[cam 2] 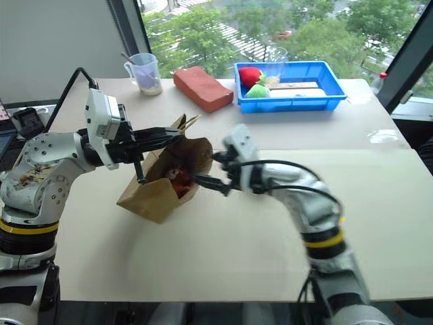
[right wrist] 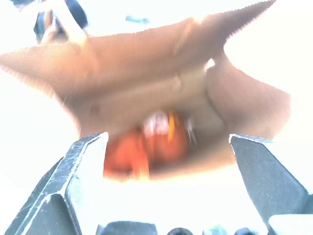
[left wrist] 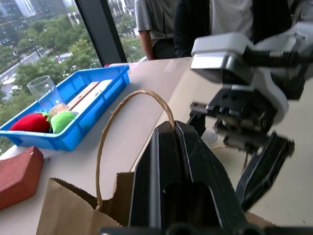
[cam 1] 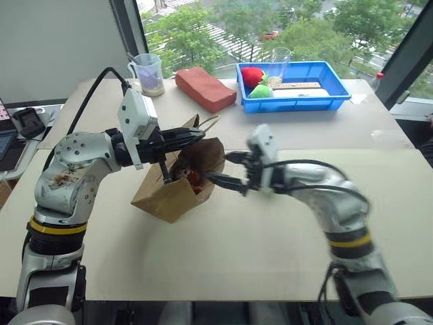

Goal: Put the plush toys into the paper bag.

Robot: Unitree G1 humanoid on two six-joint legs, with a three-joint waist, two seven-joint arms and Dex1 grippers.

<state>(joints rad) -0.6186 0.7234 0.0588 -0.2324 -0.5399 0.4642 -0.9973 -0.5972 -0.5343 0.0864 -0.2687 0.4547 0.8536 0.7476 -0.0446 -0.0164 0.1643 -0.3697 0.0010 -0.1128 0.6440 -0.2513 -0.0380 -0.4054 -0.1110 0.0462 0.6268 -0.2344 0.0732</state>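
Note:
The brown paper bag [cam 1: 169, 193] lies tipped on the table, its mouth facing my right arm. My left gripper [cam 1: 199, 134] is shut on the bag's tan cord handle [left wrist: 132, 100] and holds the top edge up. My right gripper [cam 1: 218, 169] is open just outside the mouth, nothing between its fingers [right wrist: 78, 161]. One plush toy [right wrist: 156, 142], reddish-brown with a pale patch, lies inside the bag near its bottom. It also peeks out of the mouth in the head views [cam 2: 179, 179].
At the back of the table are a blue tray [cam 1: 338, 95] with a red [cam 1: 254, 76] and a green [cam 1: 260, 91] soft fruit shape and a clear cup [cam 1: 281, 64], a reddish-brown block [cam 1: 205, 88] and a measuring cup [cam 1: 149, 73]. People [left wrist: 195, 24] stand beyond the table.

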